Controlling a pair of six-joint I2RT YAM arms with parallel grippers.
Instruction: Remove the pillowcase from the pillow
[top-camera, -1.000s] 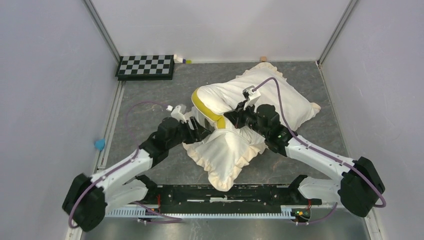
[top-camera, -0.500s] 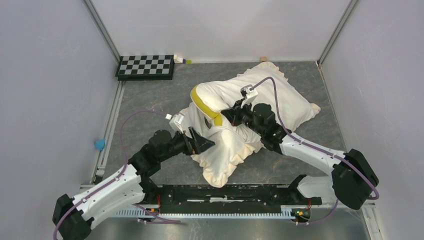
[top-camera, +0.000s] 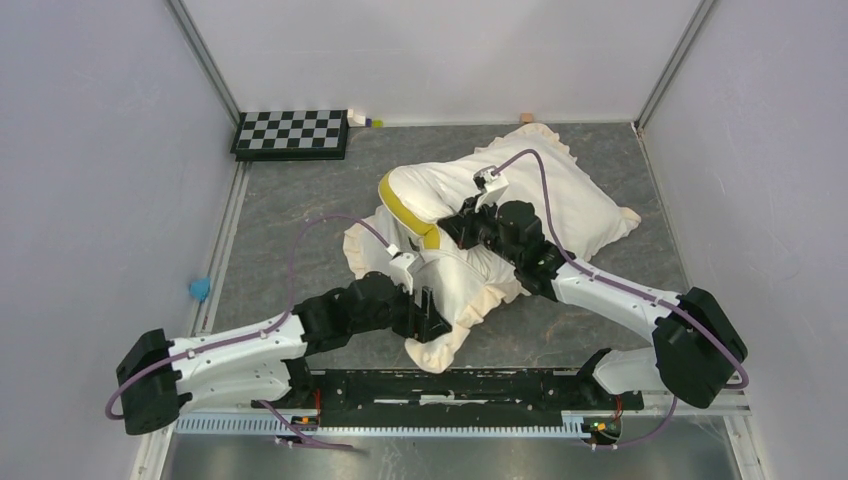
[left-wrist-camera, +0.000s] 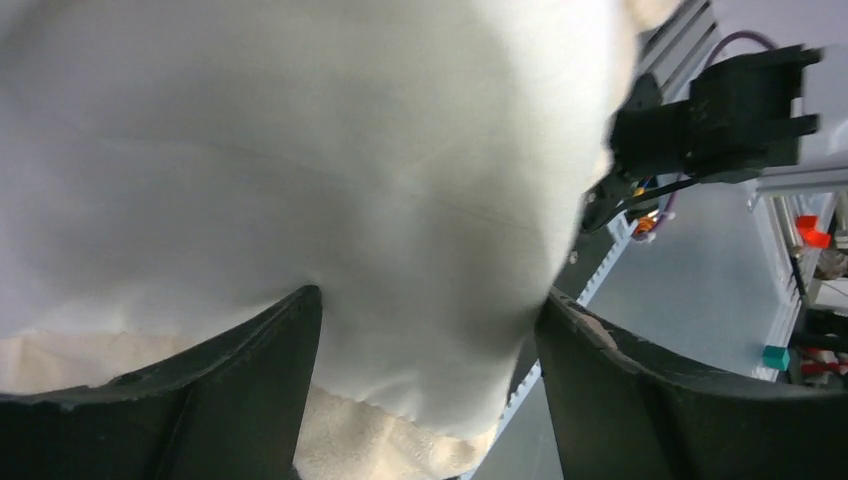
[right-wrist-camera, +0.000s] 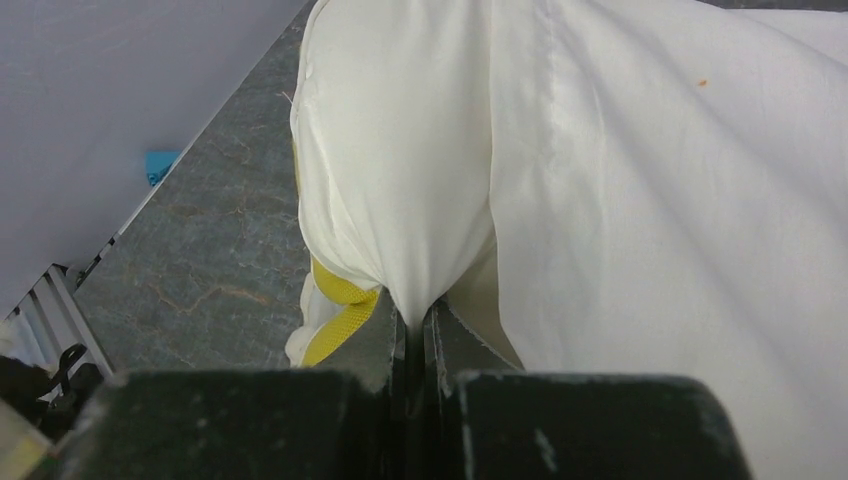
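Observation:
The pillow (top-camera: 432, 188), plump and cream with a yellow band (top-camera: 404, 214), sticks out to the left from the frilled cream pillowcase (top-camera: 470, 285). The pillowcase lies bunched under and around it from the back right to the near frilled corner. My right gripper (top-camera: 456, 226) is shut on a pinch of the pillow's white cloth (right-wrist-camera: 400, 150) beside the yellow band (right-wrist-camera: 335, 305); my right gripper (right-wrist-camera: 415, 312) shows no gap. My left gripper (top-camera: 428, 318) stands open low at the pillowcase's near corner. In the left wrist view my left gripper (left-wrist-camera: 430, 300) straddles a bulge of pillowcase (left-wrist-camera: 350, 180), unpinched.
A checkerboard (top-camera: 292, 133) lies at the back left, with small items (top-camera: 365, 121) by the back wall. A blue object (top-camera: 200, 288) sits at the left table edge. The black base rail (top-camera: 450, 385) runs along the near edge. Walls enclose three sides.
My left arm has let go and swung from the pillow's left side down to the pillowcase's near corner, jaws now wide. A frilled flap has dropped out at the left. The right gripper shifted slightly back.

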